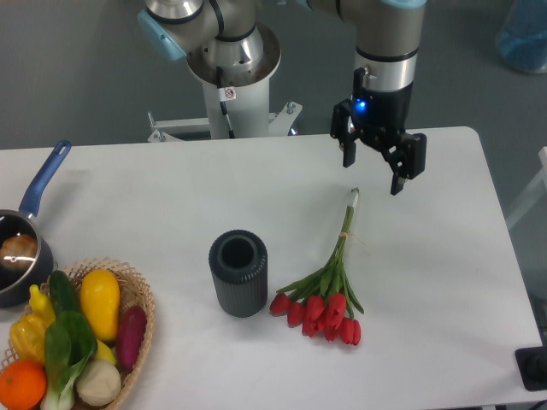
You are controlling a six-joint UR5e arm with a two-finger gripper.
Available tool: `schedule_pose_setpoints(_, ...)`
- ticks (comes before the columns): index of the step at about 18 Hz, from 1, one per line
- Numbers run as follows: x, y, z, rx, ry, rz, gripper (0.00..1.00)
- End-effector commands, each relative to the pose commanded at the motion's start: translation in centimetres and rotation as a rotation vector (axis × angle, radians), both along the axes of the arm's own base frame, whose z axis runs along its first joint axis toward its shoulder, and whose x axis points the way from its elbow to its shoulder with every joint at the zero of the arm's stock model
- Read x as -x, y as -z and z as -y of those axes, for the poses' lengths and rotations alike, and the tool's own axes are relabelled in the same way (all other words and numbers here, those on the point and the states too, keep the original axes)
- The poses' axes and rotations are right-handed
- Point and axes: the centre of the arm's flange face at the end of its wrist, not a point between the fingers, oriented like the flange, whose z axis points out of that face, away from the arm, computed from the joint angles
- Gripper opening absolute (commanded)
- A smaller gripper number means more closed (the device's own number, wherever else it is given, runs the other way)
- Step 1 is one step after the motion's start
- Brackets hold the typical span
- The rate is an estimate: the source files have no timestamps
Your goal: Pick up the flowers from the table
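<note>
I read the jaws (373,175) as spread apart with nothing between them, hanging over the far right part of the worktop (444,256), a blue light lit on the wrist above. They sit just beyond the cut ends of the stems, apart from them; I cannot tell their height over the surface.

The flowers (329,295) lie flat on the worktop, stems pointing away toward the jaws, red heads fanned toward the near edge, green leaves around the heads, a tie partway up the stems.

Just left of the heads, near but not touching as far as I can see: a dark ribbed vase (238,272), upright, mouth open.

Near-left corner: wicker basket (137,295) with mixed vegetables. Left edge: a pot with a blue handle (26,235), partly cut off by the frame.
</note>
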Motion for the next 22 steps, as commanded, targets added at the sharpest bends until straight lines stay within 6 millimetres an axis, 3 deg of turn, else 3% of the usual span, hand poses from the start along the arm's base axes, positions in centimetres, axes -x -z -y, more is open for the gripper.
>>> schedule_pose_setpoints(12, 0.5, 1.2, 0.2, 0.001, -0.01, 0.019, 1.0)
schedule_pose_setpoints(16, 1.1, 2.9, -0.5, -0.044, -0.011, 0.071, 1.0)
schedule_pose_setpoints(22, 2.2, 4.9, 0.2, -0.007, -0.036, 0.091, 1.0)
